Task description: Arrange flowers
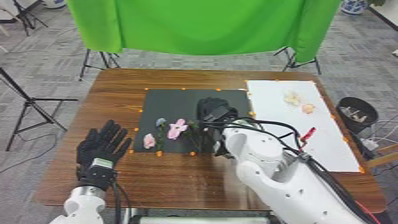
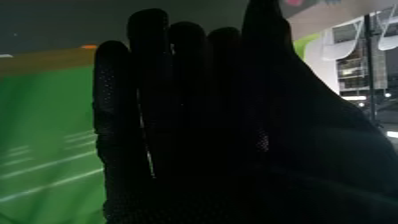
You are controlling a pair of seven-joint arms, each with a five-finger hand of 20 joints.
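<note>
Lying on the black sheet (image 1: 169, 97), just left of the right robot hand (image 1: 213, 106), are a pink flower (image 1: 178, 128) with broad, pointed petals, a paler pink bloom (image 1: 149, 141) nearer the left robot hand (image 1: 105, 147), and a small blue-grey bloom (image 1: 161, 121); thin green stems (image 1: 161, 139) run below and beside them. The pink flower is the closest of these three to the right robot hand, with a narrow strip of the sheet between. The right robot hand is partly open, its fingers (image 2: 153, 65) straight and side by side, and its black glove shows a fine mesh weave where light catches it. The left robot hand is open too, fingers straight and a little spread, just to the left of the black sheet over the tabletop (image 1: 107, 95). On the far part of the smooth white sheet (image 1: 336, 150), well to the right of the right robot hand, are a cream bloom (image 1: 291, 97) with loose, soft-looking petals and a smaller peach bloom (image 1: 308, 108) beside it. The tabletop is brown wood with visible grain, the sheets are flat and straight-edged, and beyond hangs a green cloth (image 1: 200, 25) in soft folds.
</note>
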